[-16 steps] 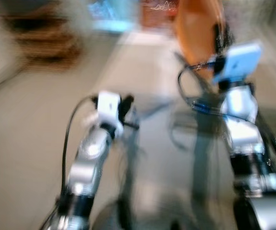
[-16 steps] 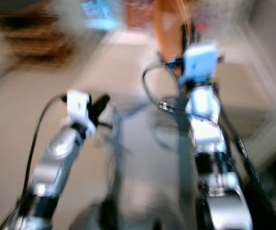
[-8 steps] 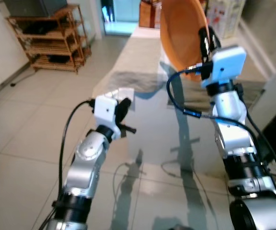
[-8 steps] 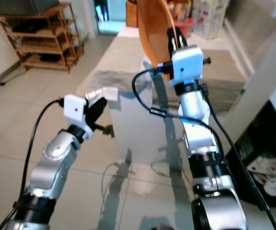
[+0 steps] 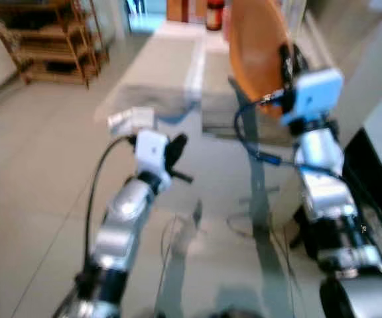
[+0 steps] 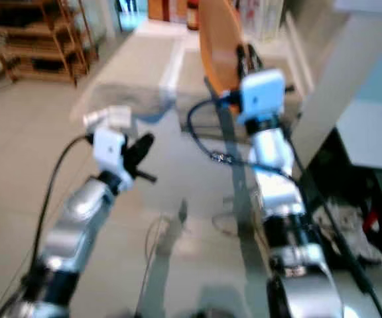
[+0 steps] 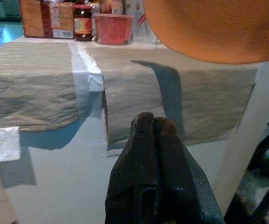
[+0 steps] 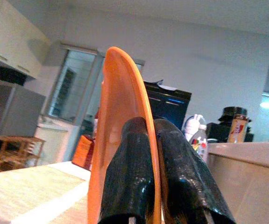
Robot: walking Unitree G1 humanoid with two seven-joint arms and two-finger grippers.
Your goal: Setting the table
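My right gripper (image 8: 152,128) is shut on the rim of an orange plate (image 5: 257,46), holding it upright on edge above the near side of a white table (image 5: 204,199). The plate's underside also hangs over the table (image 7: 204,28). My left gripper (image 5: 176,142) is shut with nothing in it (image 7: 153,123), in front of the table's near edge. Two beige placemats (image 7: 31,88) lie side by side ahead of it, with a white strip between them.
A white folded napkin (image 5: 130,119) lies at the table's left edge. Jars and boxes (image 7: 83,21) and a red tub (image 7: 113,28) stand at the far end. A wooden shelf (image 5: 45,40) is far left. A white pillar (image 6: 330,86) stands right.
The whole view has shifted and blurred, so the camera has turned to the right. Both arms keep their pose and the plate stays in my right gripper.
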